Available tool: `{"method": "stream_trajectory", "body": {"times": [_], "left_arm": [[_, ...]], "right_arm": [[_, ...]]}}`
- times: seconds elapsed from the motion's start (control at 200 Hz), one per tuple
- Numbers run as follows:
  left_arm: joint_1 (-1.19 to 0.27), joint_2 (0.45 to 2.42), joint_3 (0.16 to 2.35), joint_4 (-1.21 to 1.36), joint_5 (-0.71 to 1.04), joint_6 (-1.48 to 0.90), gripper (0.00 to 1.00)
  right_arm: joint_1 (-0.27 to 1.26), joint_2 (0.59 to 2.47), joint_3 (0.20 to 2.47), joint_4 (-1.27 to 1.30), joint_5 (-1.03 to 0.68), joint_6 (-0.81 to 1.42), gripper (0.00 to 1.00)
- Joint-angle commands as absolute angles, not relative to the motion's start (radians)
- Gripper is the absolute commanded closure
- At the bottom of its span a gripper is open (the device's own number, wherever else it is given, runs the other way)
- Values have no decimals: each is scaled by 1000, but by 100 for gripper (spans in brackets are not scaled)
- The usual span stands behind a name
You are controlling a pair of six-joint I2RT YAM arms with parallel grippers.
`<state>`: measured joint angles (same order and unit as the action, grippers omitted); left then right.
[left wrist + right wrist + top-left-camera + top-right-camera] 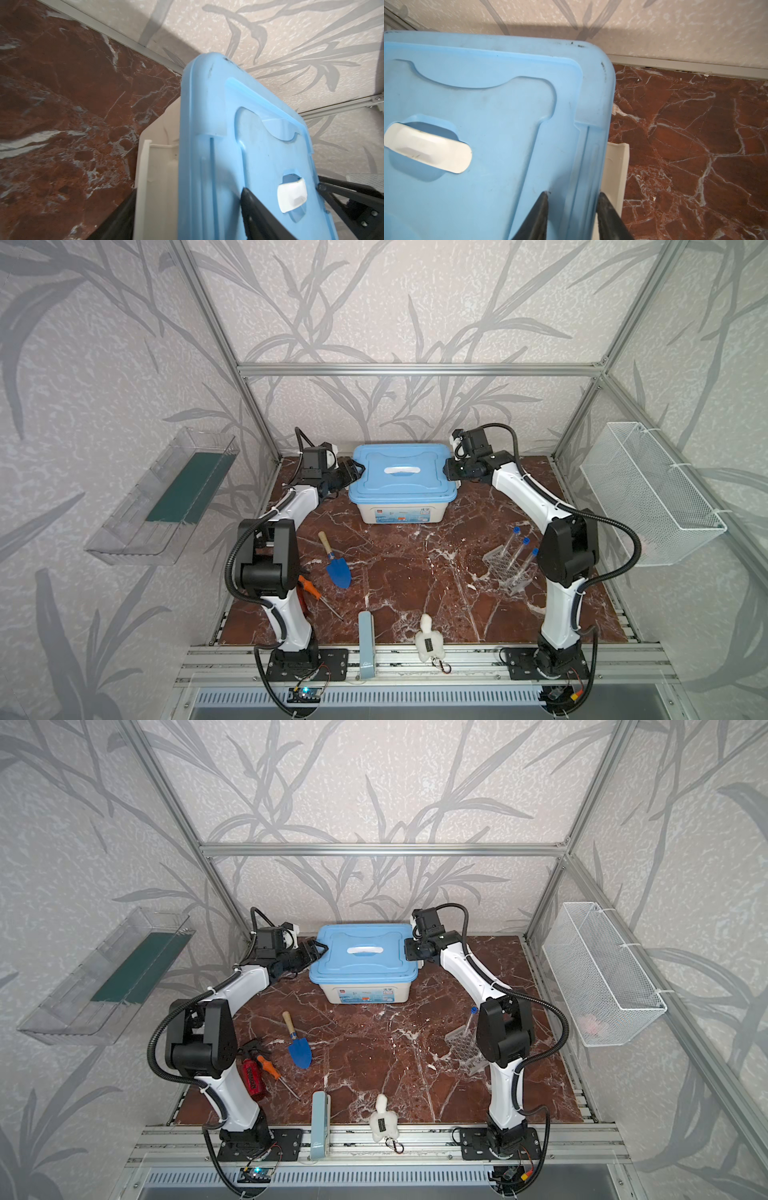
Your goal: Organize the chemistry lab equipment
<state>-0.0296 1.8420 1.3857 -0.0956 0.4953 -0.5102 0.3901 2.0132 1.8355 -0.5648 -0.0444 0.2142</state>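
One blue-printed label [401, 517] fronts the lidded box [374, 485], text unreadable.

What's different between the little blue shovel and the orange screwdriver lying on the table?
The trowel has a broad blue blade and a wooden handle; the screwdriver has a thin metal shaft and an orange handle. The trowel lies farther back; the screwdriver lies nearer the front edge. Both lie flat on the marble table.
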Motion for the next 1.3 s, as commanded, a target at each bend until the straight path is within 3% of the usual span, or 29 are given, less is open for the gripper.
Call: {"method": "stream_trajectory", "body": {"times": [0.0,0.07,0.28,0.555,0.795,0.875,0.9,1.02,1.294], "left_arm": [[-122,1847,1506,-376,373,-367,30],[-148,1874,1550,-456,285,-343,38],[-195,1955,1677,-677,92,-259,41],[-253,1975,1670,-700,-14,-230,52],[-244,1980,1660,-686,20,-257,52],[-244,1978,1666,-683,34,-266,52],[-244,1976,1666,-681,38,-270,53],[-244,1959,1648,-655,50,-281,52],[-241,1946,1604,-616,110,-301,52]], "right_arm": [[394,2056,1771,-788,-29,189,61],[394,2052,1786,-796,-23,185,61],[394,2060,1808,-824,-29,178,60],[368,1993,1766,-760,-126,201,56],[304,1858,1683,-652,-254,265,18],[283,1867,1686,-665,-284,270,12],[278,1875,1683,-662,-295,268,0],[260,1950,1715,-683,-431,265,1],[225,2030,1672,-473,-725,319,3]]}}
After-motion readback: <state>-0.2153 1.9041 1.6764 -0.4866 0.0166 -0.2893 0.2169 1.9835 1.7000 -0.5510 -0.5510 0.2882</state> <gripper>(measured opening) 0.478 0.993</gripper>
